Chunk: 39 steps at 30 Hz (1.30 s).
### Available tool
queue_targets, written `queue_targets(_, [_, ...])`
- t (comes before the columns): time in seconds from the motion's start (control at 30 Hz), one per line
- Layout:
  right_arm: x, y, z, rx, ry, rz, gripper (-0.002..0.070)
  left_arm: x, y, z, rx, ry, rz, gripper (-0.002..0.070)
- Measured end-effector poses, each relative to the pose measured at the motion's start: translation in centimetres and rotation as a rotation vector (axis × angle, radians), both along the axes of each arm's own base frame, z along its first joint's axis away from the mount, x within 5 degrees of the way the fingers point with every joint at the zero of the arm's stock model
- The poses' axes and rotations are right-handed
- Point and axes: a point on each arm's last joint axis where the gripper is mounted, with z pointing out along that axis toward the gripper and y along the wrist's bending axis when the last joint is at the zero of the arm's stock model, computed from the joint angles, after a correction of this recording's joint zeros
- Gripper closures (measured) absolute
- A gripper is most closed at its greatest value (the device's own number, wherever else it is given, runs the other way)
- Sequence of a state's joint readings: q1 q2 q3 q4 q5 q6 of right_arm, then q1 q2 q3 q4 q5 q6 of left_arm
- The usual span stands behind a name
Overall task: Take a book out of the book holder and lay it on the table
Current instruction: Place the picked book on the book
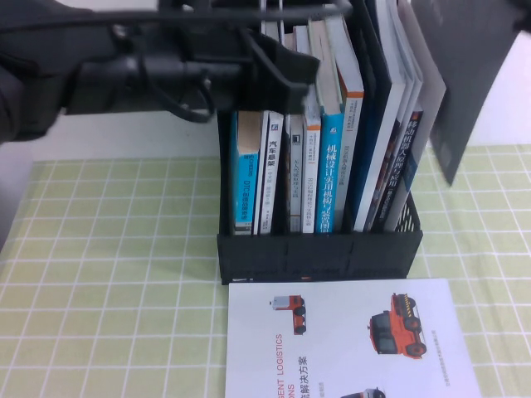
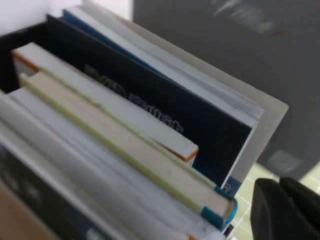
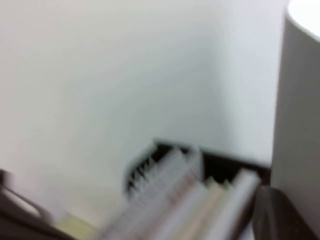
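Note:
The black book holder [image 1: 319, 257] stands mid-table, full of upright books. The book [image 1: 465, 91] shows only its plain grey back; it hangs lifted at the holder's upper right, clear of the table [image 1: 108, 274]. In the left wrist view the book is the grey sheet [image 2: 225, 55] beyond the rack's books. My right gripper [image 3: 280, 200] is out of the high view. In the right wrist view one dark finger [image 3: 280, 220] lies against the book's pale face [image 3: 300, 100], shut on it. My left gripper [image 1: 286, 58] hovers over the holder's top, shut and empty [image 2: 287, 210].
A white brochure [image 1: 348, 340] picturing orange vehicles lies flat in front of the holder. Blue-spined paperbacks [image 1: 332, 166] and thin volumes fill the rack. The left arm [image 1: 124, 66] stretches across the upper left. A white wall stands behind.

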<state>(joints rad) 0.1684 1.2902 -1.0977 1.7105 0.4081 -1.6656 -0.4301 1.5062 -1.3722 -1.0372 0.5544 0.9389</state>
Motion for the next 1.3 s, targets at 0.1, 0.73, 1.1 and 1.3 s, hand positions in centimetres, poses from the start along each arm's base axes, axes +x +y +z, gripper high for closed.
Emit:
queue_targets(0.1, [-3.6,0.2,3.0,0.069,-0.073,0.099,0.0671,0.0,2.0,0.7,-0.03,0.045,0.031,0.0678])
queue_targets(0.73, [-12.8,1.6,3.0,-0.163,0.318,0.624,0.0673,-6.2,12.8,5.5,0.014,0.138,0.127,0.0678])
queue_targets(1.1, [-11.0,2.3,-0.8,-0.606,0.378,0.506,0.0673,-11.1,12.7,7.4,0.029,0.156,0.139,0.0678])
queue_targets(1.3, [-10.8,5.9,-3.1,-0.938,0.322,0.442,0.0673,-12.3,12.7,7.5,0.051,0.183,0.125,0.0678])
